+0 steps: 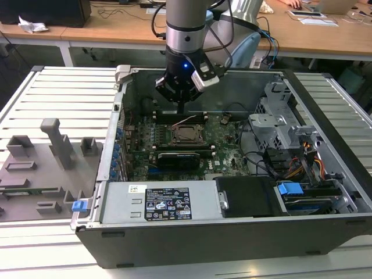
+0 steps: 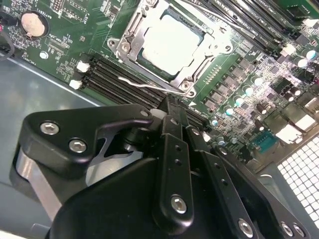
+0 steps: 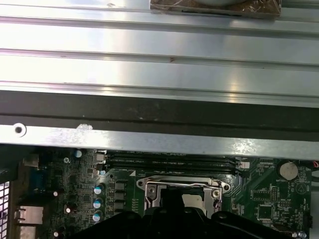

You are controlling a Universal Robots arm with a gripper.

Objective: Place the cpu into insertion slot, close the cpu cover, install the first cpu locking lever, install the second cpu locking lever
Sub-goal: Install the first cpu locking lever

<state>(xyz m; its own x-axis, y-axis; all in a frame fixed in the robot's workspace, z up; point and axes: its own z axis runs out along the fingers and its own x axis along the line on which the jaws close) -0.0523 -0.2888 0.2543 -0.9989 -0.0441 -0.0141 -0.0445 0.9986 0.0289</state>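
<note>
While the gripper (image 2: 172, 107) is hanging just beside the insertion slot (image 1: 186, 135) with its fingers pressed together, its tip is coming very near a thin locking lever (image 2: 142, 85). The cpu (image 2: 167, 40) is lying in the slot, and the cpu cover (image 2: 147, 63) is lying flat around it.

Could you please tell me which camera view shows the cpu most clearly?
The second wrist view: the cpu lies unobstructed, its pale face framed by the cpu cover. In the exterior view it is a small square; in the first wrist view the gripper covers most of it.
</note>
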